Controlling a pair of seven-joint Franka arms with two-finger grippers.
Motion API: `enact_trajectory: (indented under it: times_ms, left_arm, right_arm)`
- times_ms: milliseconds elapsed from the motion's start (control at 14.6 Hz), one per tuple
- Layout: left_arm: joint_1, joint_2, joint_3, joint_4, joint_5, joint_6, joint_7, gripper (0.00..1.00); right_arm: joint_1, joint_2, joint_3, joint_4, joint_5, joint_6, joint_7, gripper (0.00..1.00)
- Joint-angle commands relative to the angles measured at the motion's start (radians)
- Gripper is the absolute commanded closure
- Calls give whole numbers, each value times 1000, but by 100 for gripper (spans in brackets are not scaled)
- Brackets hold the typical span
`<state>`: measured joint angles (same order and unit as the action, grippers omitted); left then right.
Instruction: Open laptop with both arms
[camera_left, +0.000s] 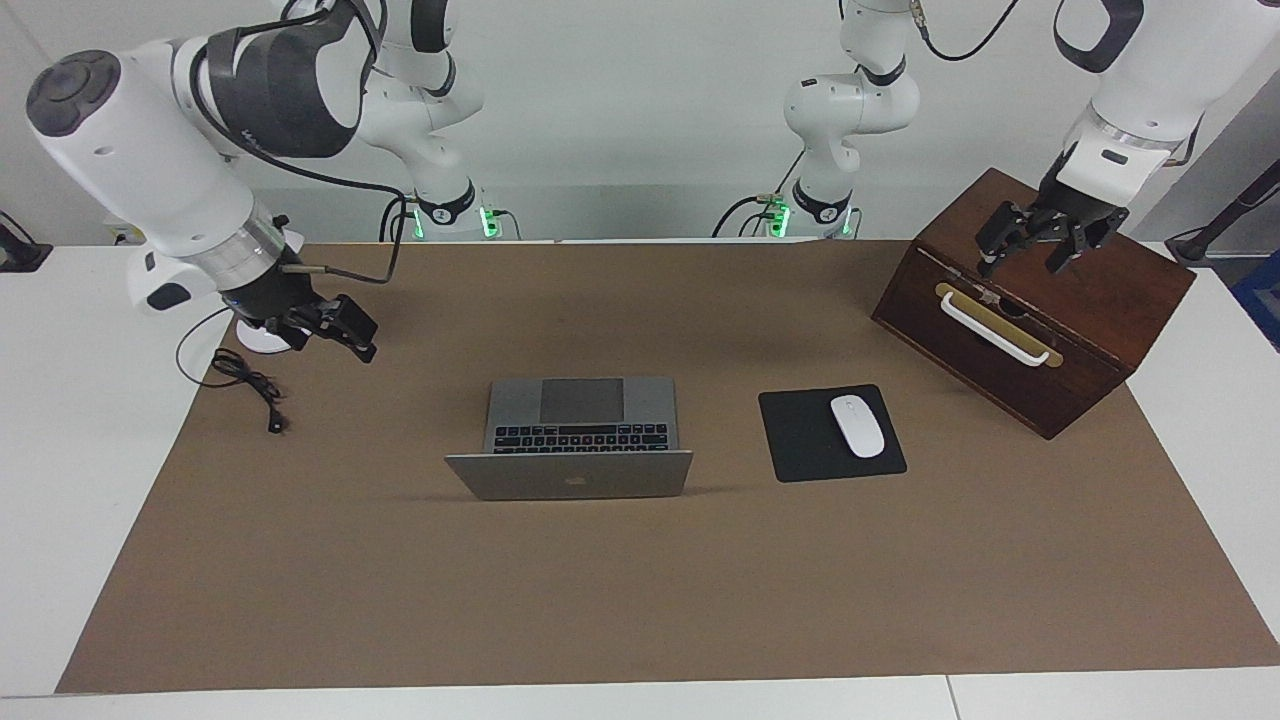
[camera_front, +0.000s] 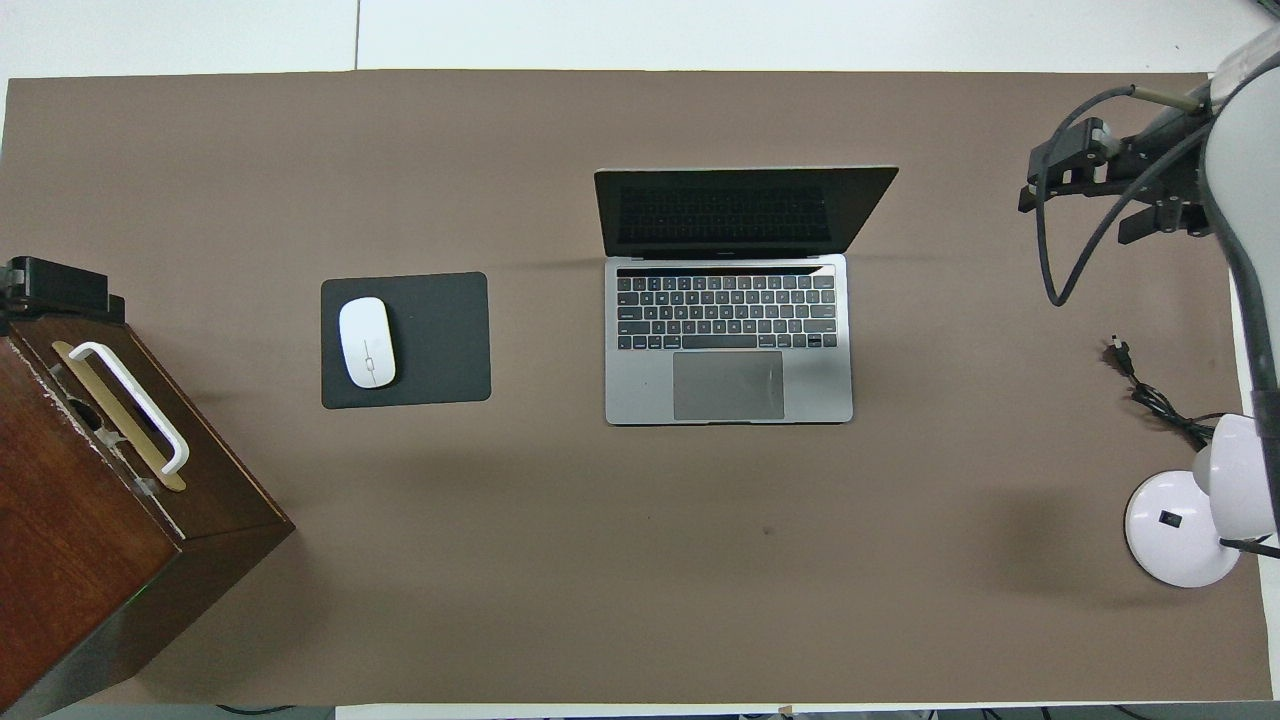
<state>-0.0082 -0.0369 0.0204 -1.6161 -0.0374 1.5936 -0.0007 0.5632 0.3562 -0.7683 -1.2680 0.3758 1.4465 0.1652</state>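
The silver-grey laptop stands open in the middle of the brown mat. Its lid is upright with the logo side away from the robots, and its screen is dark. The keyboard and trackpad face the robots. My right gripper hangs open and empty over the mat toward the right arm's end of the table, well apart from the laptop; it also shows in the overhead view. My left gripper is open and empty over the top of the wooden box, also well apart from the laptop.
A black mouse pad with a white mouse lies beside the laptop toward the left arm's end. A dark wooden box with a white handle stands at that end. A white lamp base and a black cable lie at the right arm's end.
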Motion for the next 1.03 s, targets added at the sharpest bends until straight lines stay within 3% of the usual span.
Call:
enact_trajectory:
  times_ms: [0,137,411,616,822,959]
  left_arm:
    - [-3,0,1,5,19,-12,4,0]
    - [0,0,1,5,19,-12,4,0]
    - [4,0,1,8,17,-15,4,0]
    - [5,0,1,9,16,-17,4,0]
    - [7,-5,1,10,16,-27,4,0]
    - [7,-8,3,10,16,-34,4,0]
  right_arm:
    - [36,-32,-28,4,-17,-26,95,0]
    - [67,-43,-49,4,-23,-28,138,0]
    - [242,-120,-186,-14,-24,-23,318,0]
    - [326,-128,-271,-17,-34,-73,207,0]
    - [505,-120,-504,-49,-78,-75,-53,0]
    - [602,-120,-604,-82,-97,-64,-79,0]
